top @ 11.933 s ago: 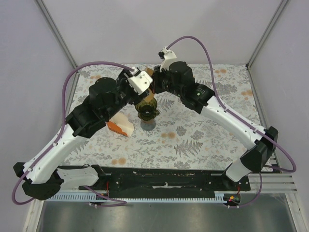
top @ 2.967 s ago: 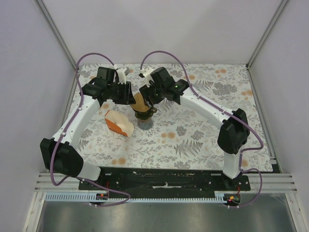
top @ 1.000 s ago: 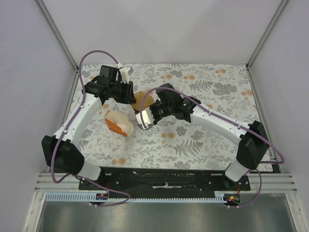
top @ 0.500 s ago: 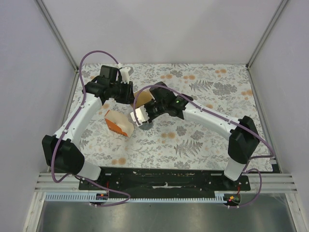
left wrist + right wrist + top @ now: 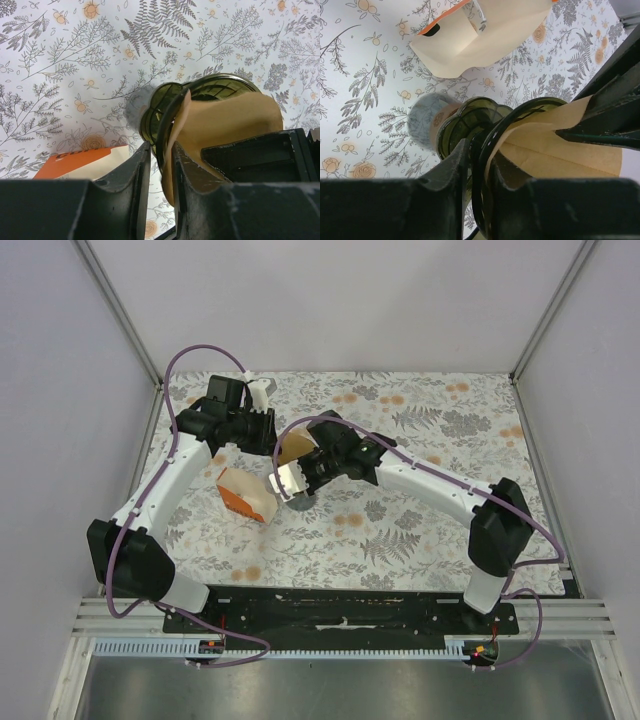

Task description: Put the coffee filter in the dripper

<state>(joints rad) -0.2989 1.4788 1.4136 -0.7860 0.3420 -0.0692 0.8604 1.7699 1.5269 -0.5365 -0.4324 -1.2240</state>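
coffee filter (image 5: 227, 122) partly inside dripper (image 5: 162, 102), carton (image 5: 246, 499) just left

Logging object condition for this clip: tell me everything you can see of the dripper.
The dripper is a dark smoky-green translucent cone, glass or plastic by its look, with ribbed inner wall, thick round rim and scalloped base. It is tilted over the floral cloth; its base does not touch the cloth. The tan coffee filter lies partly inside, jutting past the rim. The left gripper and right gripper each appear to pinch that rim.
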